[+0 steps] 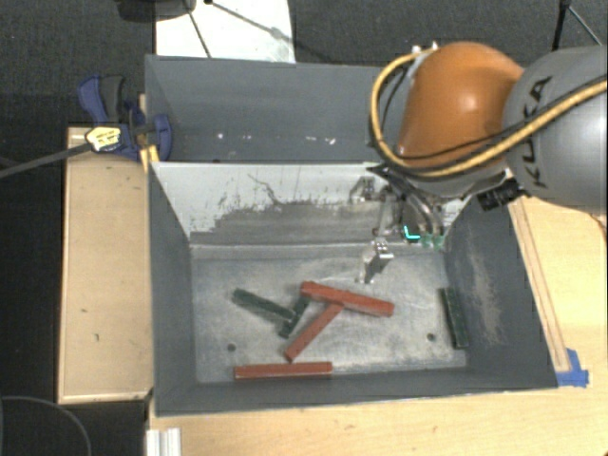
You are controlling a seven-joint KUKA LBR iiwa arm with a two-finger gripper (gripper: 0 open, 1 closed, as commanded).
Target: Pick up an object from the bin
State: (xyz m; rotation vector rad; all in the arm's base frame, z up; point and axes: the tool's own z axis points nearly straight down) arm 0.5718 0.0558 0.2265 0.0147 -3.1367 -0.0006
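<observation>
My gripper [377, 257] hangs under the orange wrist cover, a little above the bin floor at the back middle. Just below it and slightly left lies a red flat bar [347, 299], pointing left to right, with nothing seen held. A second red bar [313, 331] runs diagonally out from under the first bar towards the front. To the left, a dark green bar [262, 303] meets a shorter dark green piece [293, 317].
A third red bar [283, 370] lies along the front wall. Another dark green bar [454, 317] rests near the foot of the right wall. The arm and its cable loops cover the bin's back right corner.
</observation>
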